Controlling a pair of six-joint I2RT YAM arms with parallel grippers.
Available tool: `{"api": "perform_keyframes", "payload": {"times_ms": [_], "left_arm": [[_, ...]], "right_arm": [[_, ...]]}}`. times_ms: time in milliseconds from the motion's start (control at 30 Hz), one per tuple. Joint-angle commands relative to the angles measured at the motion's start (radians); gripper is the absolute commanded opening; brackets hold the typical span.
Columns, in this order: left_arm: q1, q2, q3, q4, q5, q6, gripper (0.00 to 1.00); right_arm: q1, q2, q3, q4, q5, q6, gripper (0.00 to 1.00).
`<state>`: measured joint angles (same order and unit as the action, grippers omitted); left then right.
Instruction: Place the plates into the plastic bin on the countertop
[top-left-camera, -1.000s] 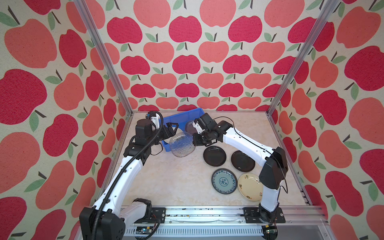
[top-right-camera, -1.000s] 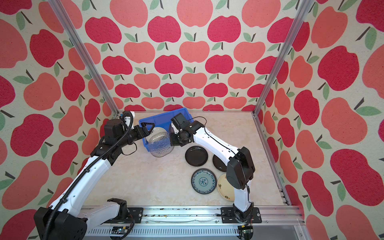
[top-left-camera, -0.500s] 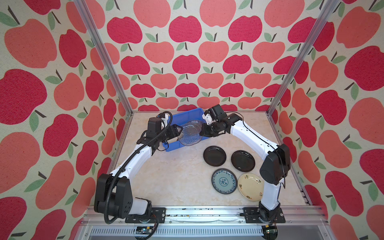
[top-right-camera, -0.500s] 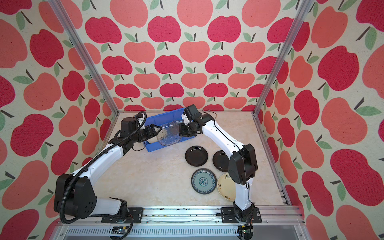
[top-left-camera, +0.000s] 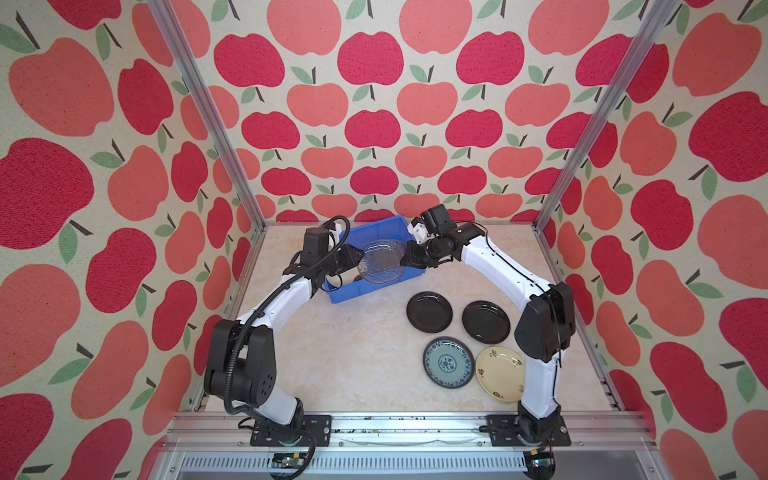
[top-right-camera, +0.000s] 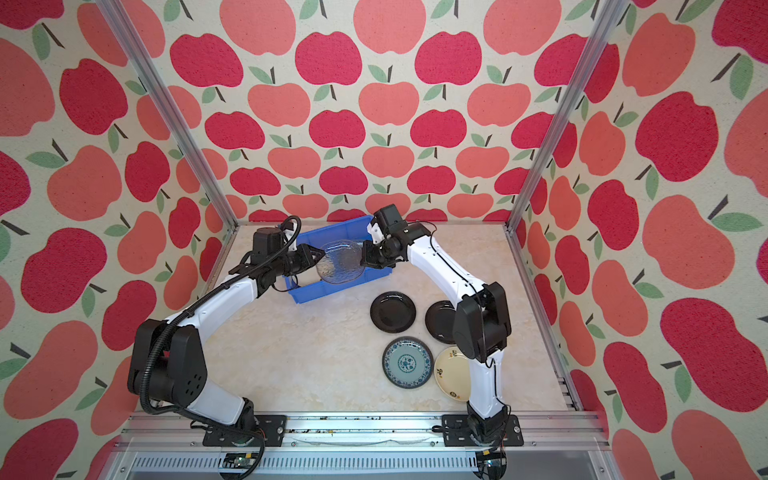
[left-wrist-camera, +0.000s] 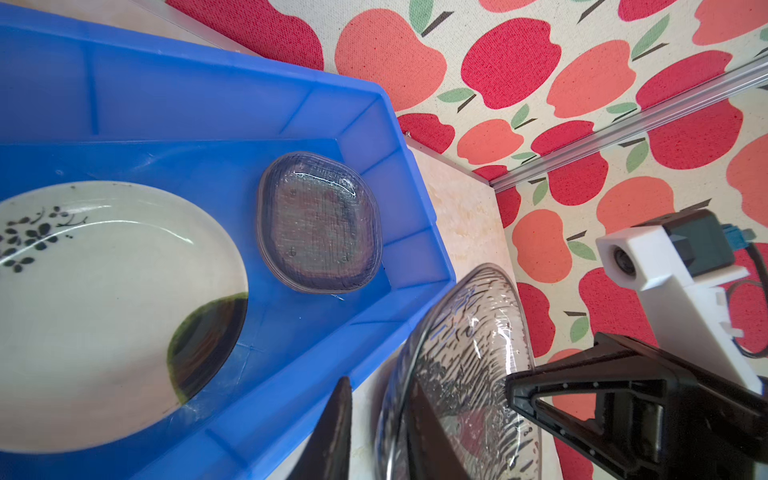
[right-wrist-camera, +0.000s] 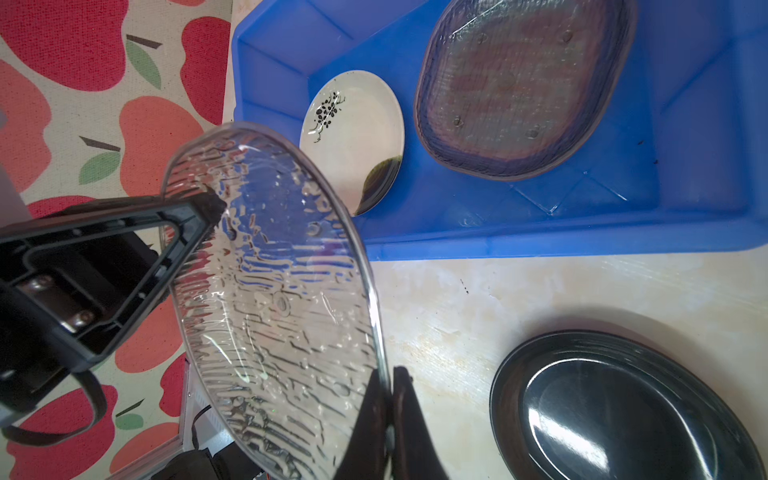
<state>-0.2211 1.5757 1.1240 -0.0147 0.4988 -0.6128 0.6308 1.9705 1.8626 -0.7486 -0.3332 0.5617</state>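
Observation:
A clear textured glass plate (top-left-camera: 381, 262) (top-right-camera: 340, 262) (left-wrist-camera: 469, 374) (right-wrist-camera: 270, 291) hangs tilted over the front of the blue plastic bin (top-left-camera: 361, 287) (top-right-camera: 316, 291). My right gripper (top-left-camera: 405, 261) (right-wrist-camera: 388, 374) is shut on its rim. On the opposite side my left gripper (top-left-camera: 357, 254) (left-wrist-camera: 380, 386) straddles the rim, with a narrow gap showing between one finger and the glass. In the bin (left-wrist-camera: 291, 374) (right-wrist-camera: 540, 241) lie a cream floral plate (left-wrist-camera: 104, 291) (right-wrist-camera: 353, 133) and a smoky glass plate (left-wrist-camera: 318, 224) (right-wrist-camera: 519, 83).
On the countertop (top-left-camera: 353, 353), right of the bin, lie two black plates (top-left-camera: 429, 311) (top-left-camera: 485, 321), a teal patterned plate (top-left-camera: 449, 362) and a cream plate (top-left-camera: 500, 374). The right arm's base stands beside them. Apple-patterned walls and rails close in the sides.
The right gripper carried the glass plate from in front of the bin to over it. The left gripper came up to the plate's other side and its jaws narrowed around the rim.

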Motion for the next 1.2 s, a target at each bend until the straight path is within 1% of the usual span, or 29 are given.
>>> {"api": "perform_keyframes", "payload": {"times_ms": [0, 100, 133, 167, 233, 267, 300, 333, 433, 500, 633, 733, 800, 867, 933, 1067, 1167], "left_arm": [[-0.004, 0.029, 0.056, 0.009, 0.015, -0.002, 0.15], [-0.004, 0.066, 0.087, 0.004, 0.005, 0.001, 0.00], [-0.004, 0.083, 0.106, 0.000, -0.002, 0.007, 0.00], [-0.004, 0.108, 0.128, -0.006, -0.008, 0.017, 0.00], [0.000, 0.159, 0.184, -0.021, -0.023, 0.035, 0.00], [0.003, 0.191, 0.219, -0.028, -0.023, 0.045, 0.00], [0.003, 0.221, 0.252, -0.033, -0.024, 0.059, 0.00], [0.006, 0.254, 0.293, -0.044, -0.030, 0.078, 0.00], [0.012, 0.366, 0.424, -0.079, -0.037, 0.151, 0.00], [0.017, 0.445, 0.522, -0.121, -0.042, 0.209, 0.00], [0.031, 0.608, 0.731, -0.214, 0.011, 0.301, 0.00], [0.038, 0.683, 0.833, -0.259, 0.050, 0.349, 0.00], [0.036, 0.711, 0.871, -0.274, 0.083, 0.367, 0.00], [0.030, 0.734, 0.902, -0.310, 0.093, 0.399, 0.00], [0.024, 0.747, 0.904, -0.321, 0.112, 0.421, 0.00], [0.013, 0.769, 0.892, -0.313, 0.098, 0.413, 0.00], [0.002, 0.787, 0.878, -0.273, 0.082, 0.380, 0.00]], "right_arm": [[-0.017, 0.022, 0.045, 0.029, -0.022, 0.027, 0.00], [-0.033, 0.034, 0.055, 0.041, -0.022, 0.039, 0.00], [-0.041, 0.038, 0.057, 0.048, -0.020, 0.043, 0.00], [-0.049, 0.043, 0.062, 0.054, -0.017, 0.051, 0.05], [-0.068, 0.056, 0.082, 0.056, -0.017, 0.054, 0.07], [-0.077, 0.062, 0.095, 0.052, -0.012, 0.055, 0.12], [-0.087, 0.065, 0.106, 0.047, -0.008, 0.056, 0.20], [-0.097, 0.064, 0.114, 0.044, 0.000, 0.057, 0.26], [-0.128, 0.042, 0.103, 0.058, 0.026, 0.057, 0.36], [-0.145, 0.024, 0.083, 0.072, 0.039, 0.055, 0.37], [-0.164, 0.001, 0.058, 0.091, 0.038, 0.056, 0.37], [-0.167, -0.001, 0.052, 0.093, 0.038, 0.053, 0.37], [-0.168, -0.001, 0.045, 0.099, 0.032, 0.055, 0.37], [-0.169, 0.002, 0.034, 0.112, 0.025, 0.062, 0.37], [-0.168, 0.006, 0.022, 0.128, 0.015, 0.072, 0.36], [-0.168, 0.019, 0.020, 0.148, -0.006, 0.082, 0.36], [-0.169, 0.029, 0.027, 0.148, -0.011, 0.079, 0.36]]}}
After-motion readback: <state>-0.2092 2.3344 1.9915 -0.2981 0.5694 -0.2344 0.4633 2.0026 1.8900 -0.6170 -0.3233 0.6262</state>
